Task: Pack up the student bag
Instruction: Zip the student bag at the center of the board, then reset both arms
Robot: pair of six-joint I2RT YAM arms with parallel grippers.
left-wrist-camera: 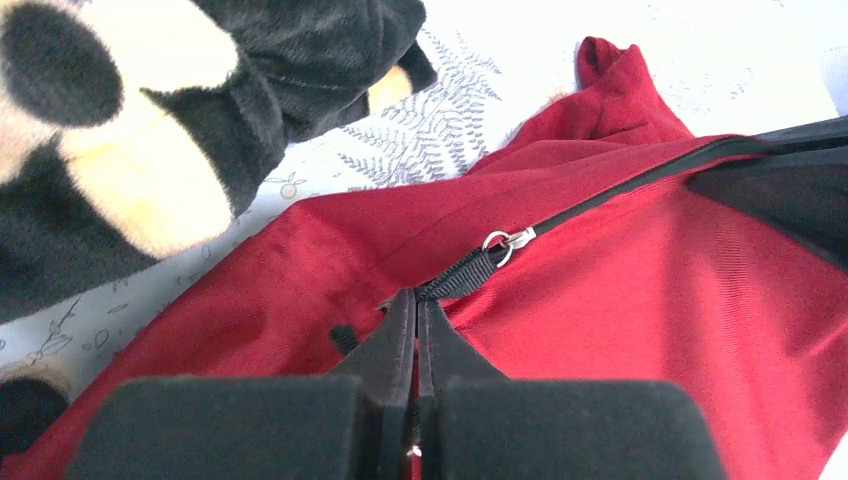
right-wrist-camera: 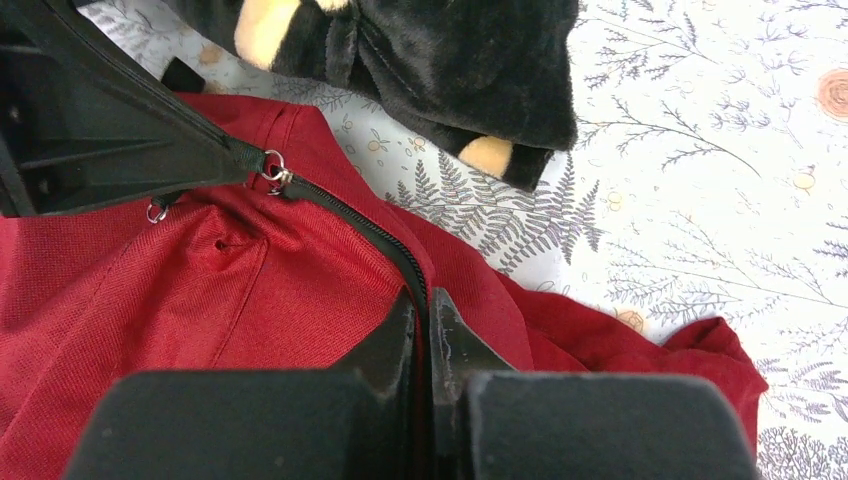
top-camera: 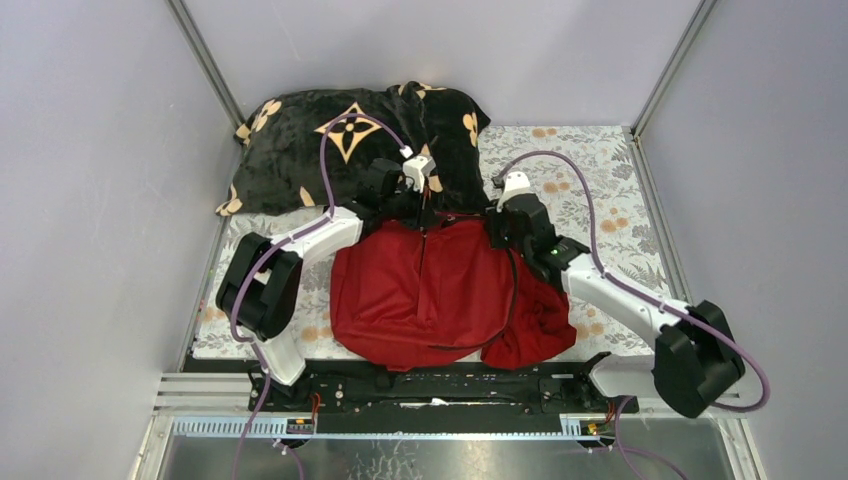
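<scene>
While the left gripper (left-wrist-camera: pixel 416 305) pinches the zipper pull (left-wrist-camera: pixel 468 270), the right gripper (right-wrist-camera: pixel 422 320), apparently clamped on the zipper seam (right-wrist-camera: pixel 350 215), anchors the student bag (top-camera: pixel 430 290); that seam runs between them.

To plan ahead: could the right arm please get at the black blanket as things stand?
Likely not yet: the right pincer is shut on the zipper of the student bag. Freed, nothing stands between it and the black blanket.
</scene>
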